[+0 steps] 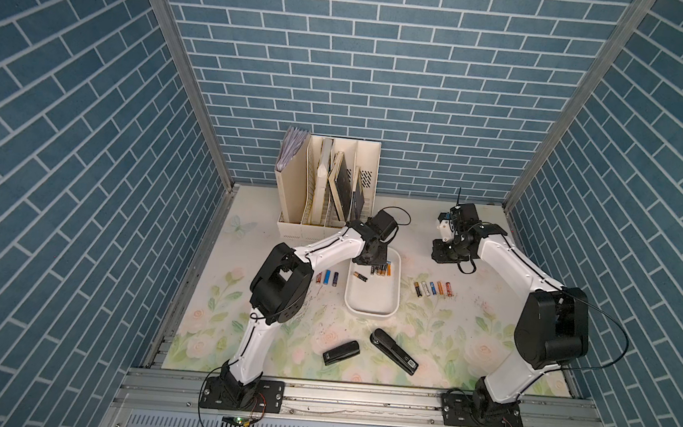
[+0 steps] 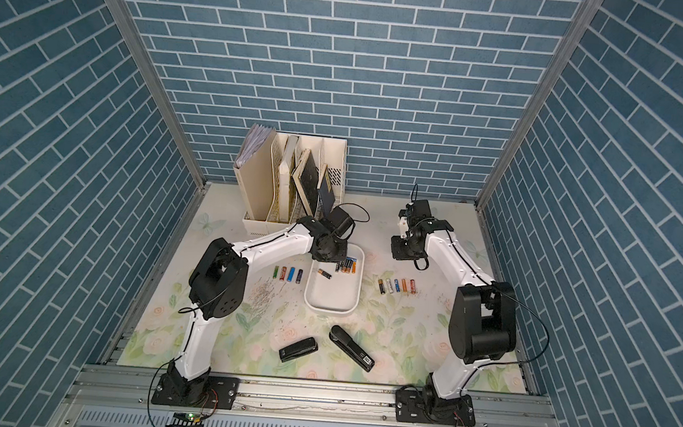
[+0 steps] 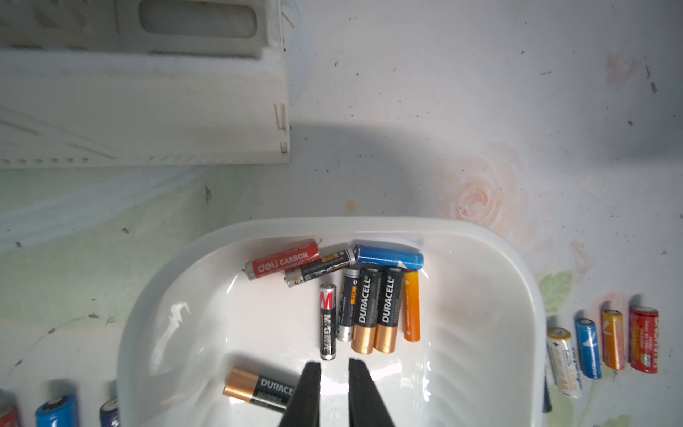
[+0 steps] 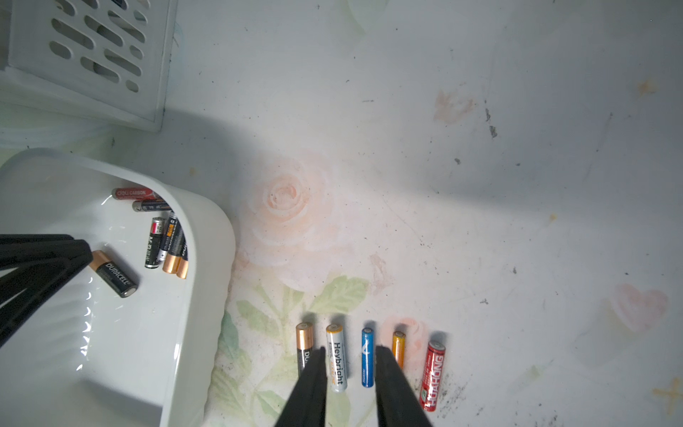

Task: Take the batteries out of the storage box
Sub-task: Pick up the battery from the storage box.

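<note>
- Batteries [image 3: 366, 310]: 9 lie in the box [image 1: 369, 311]. 8 form a cluster at its far end, and 1 lone cell [image 3: 258, 388] lies apart, near and left of that cluster.
- Key relation: the left gripper [image 3: 334, 364] hangs inside the box, its tips between the lone cell and the cluster. The lone cell lies just beside the tips, on their left. The end of a thin black cell [image 3: 328, 321] lies just ahead of them.
- Axes: the lone cell runs roughly left-right, slightly slanted. 5 cluster cells run near-far, side by side, and 3 lie across their far ends, by the far wall.
- Left gripper: jaws drawn almost together, with nothing between them. They would likely have to spread before any grasp.
- Right gripper [image 4: 350, 348]: jaws part-way apart and empty, over the table [image 1: 466, 349] right of the box, well apart from the box's contents. The left arm is the nearer one.
- Outside the box: a left row [image 2: 287, 274] of 4 cells and a right row [image 1: 432, 288] of 5, all lying near-far on the table.
- Progress, as judged: about half removed.
</note>
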Robot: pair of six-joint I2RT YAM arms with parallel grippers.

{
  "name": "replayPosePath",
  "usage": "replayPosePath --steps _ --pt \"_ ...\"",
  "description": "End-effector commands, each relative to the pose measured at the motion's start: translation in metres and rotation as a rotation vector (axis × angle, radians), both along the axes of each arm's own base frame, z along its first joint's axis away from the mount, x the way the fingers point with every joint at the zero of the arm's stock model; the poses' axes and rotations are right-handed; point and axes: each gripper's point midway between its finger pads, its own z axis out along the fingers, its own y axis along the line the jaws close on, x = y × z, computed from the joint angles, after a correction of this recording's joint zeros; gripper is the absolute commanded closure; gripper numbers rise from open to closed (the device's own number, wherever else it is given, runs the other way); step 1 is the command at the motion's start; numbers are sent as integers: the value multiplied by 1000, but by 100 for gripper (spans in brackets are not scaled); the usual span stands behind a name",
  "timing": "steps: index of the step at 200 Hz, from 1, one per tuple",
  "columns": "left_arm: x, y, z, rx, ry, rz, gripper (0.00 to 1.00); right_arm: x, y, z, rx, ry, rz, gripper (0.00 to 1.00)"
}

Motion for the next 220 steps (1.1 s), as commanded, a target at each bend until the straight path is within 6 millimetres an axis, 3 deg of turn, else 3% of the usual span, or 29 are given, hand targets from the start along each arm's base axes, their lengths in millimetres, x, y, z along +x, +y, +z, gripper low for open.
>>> replayPosePath --steps 1,55,128,174,220 --pt "-1 7 18 -16 -16 -4 80 -1 2 -4 14 16 -5 73" --pt "1 19 31 -52 -28 9 80 -1 3 -3 12 18 -4 73" --pt "1 51 40 -62 -39 47 79 0 7 -3 13 21 3 73" --pt "-1 40 37 -44 -26 26 77 -1 7 -6 4 26 4 73" --pt "-18 36 15 92 24 15 63 -1 8 -7 7 24 11 73"
